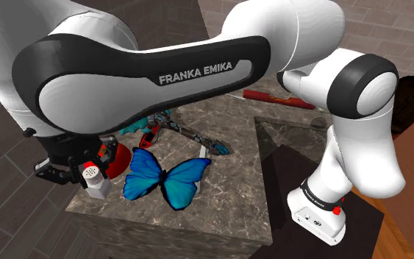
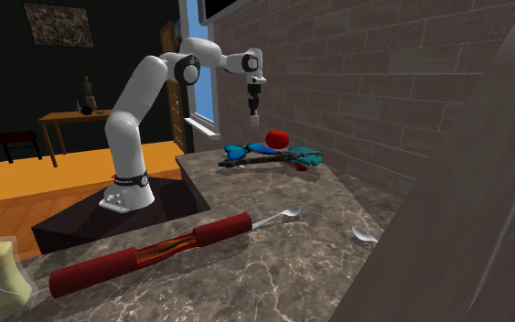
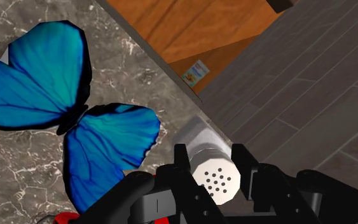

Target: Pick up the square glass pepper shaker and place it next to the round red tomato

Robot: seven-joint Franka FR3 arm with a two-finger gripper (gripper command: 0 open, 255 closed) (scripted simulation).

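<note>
**Finding.** The gripper (image 3: pixel 210 156) is closed on the pepper shaker (image 3: pixel 215 179). In the wrist view its two black fingers (image 3: pixel 180 164) press the white perforated cap from either side. The shaker hangs upright under the hand at a corner of the marble tabletop (image 1: pixel 227 202), just beside the red tomato (image 1: pixel 118 168), on that tomato's left in the shoulder view. From the second exterior view we judge its base to be clear of the surface, though we cannot confirm the gap. A blue butterfly (image 3: pixel 56 95) lies flat on the tabletop, just to the shoulder view's right of both.

**Step in hand, as we judge it.** The shaker is to be set down next to the tomato.

- Lower straight down and keep the shaker vertical.
- The wrist view shows the shaker's body close to the tabletop's edge, with floor beyond. We would confirm that the whole base sits over marble and shift inward if it does not.
- The tomato is round and would likely roll if nudged, so the approach should stop short of contact.
- Keep off the butterfly's wing.
- Release only once the base bears fully.

**Arm pose.** In the second exterior view the white arm (image 2: pixel 141 91) rises from its stand and bends high at the elbow. The forearm runs about level toward the brick wall, and the hand points straight down over the tabletop's far corner.
</note>
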